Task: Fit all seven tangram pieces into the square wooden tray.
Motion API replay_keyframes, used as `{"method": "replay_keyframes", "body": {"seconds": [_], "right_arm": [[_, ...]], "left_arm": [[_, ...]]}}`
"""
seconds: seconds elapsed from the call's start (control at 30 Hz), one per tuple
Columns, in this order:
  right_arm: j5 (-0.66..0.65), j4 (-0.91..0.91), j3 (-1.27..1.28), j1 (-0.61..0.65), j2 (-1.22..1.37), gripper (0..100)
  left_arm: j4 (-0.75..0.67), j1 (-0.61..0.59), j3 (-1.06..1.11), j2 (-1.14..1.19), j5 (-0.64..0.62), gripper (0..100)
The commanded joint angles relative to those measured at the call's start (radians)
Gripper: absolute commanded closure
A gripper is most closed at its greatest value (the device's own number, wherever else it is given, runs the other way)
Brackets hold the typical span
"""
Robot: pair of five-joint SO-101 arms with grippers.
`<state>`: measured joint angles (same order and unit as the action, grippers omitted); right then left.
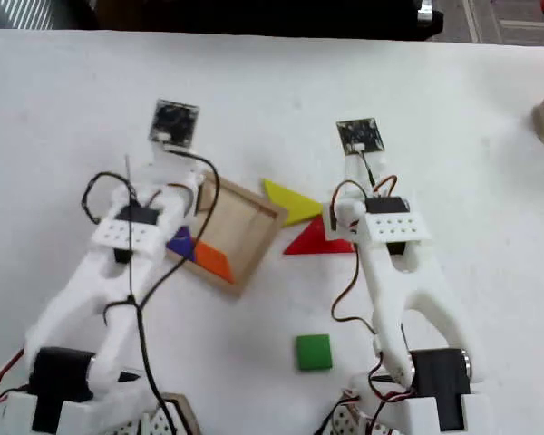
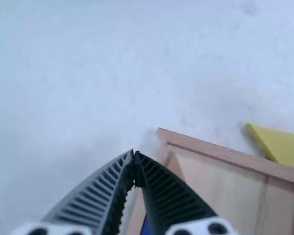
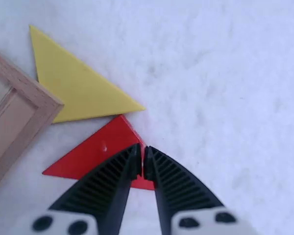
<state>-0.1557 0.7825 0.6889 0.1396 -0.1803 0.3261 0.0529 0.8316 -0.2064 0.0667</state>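
Right at my right gripper [image 3: 141, 152], the jaws are closed on nothing, and their tips sit just over one corner of the red triangle [image 3: 93, 152]. The piece spreads away from the tips toward the lower left of the right wrist frame. In the high view its long edge runs level across the frame, and it lies between my right arm and the tray [image 3: 29, 90]. I judge this arm the nearer one for it. The jaws would have to open first, and the grip should go across a narrow corner, not the long edge.

Just beyond the red apex lies the yellow triangle [image 3: 73, 88], its tip all but touching the red one and its flank against the tray's corner. It blocks the straight way in, so the red piece must be lifted over the rim rather than slid.

My left gripper [image 2: 135, 156] is also closed and empty, tips at the tray's far corner. In the tray's lower left in the high view, an orange piece [image 1: 215, 262] and a purple piece [image 1: 181, 243] are seated; the rest is bare wood. A green square [image 1: 314, 352] lies well apart, lower centre. The open table [image 1: 453, 163] on the right gives swinging room.
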Motion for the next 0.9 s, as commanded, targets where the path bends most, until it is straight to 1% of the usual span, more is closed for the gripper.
{"method": "replay_keyframes", "body": {"seconds": [0.0,0.1,0.23,0.37,0.53,0.63,0.73,0.8,0.87], "right_arm": [[-0.084,0.056,-0.018,0.001,-0.004,98.1],[-0.083,0.093,-0.017,-0.016,-0.004,98.1],[-0.083,0.091,0.000,-0.015,-0.005,98.1],[-0.083,0.090,0.002,-0.004,-0.005,98.1],[-0.083,0.074,0.003,-0.005,-0.005,98.1],[-0.083,0.068,0.005,-0.007,-0.004,98.1],[-0.083,0.068,0.005,-0.007,-0.004,98.1],[-0.083,0.068,0.005,-0.007,-0.004,98.1],[-0.083,0.068,0.005,-0.007,-0.004,98.1]], "left_arm": [[-0.048,-0.030,-0.008,-0.048,-0.002,98],[-0.044,-0.035,-0.037,-0.010,-0.002,98],[-0.043,-0.042,-0.078,0.056,-0.002,98],[-0.040,0.021,-0.075,0.087,0.003,98],[0.069,0.111,-0.075,0.090,0.008,98],[0.098,0.140,-0.080,0.120,0.012,98],[0.100,0.151,-0.101,0.196,0.115,98],[0.158,0.159,-0.158,0.243,0.164,98],[0.247,0.157,-0.238,0.292,0.169,98]]}}
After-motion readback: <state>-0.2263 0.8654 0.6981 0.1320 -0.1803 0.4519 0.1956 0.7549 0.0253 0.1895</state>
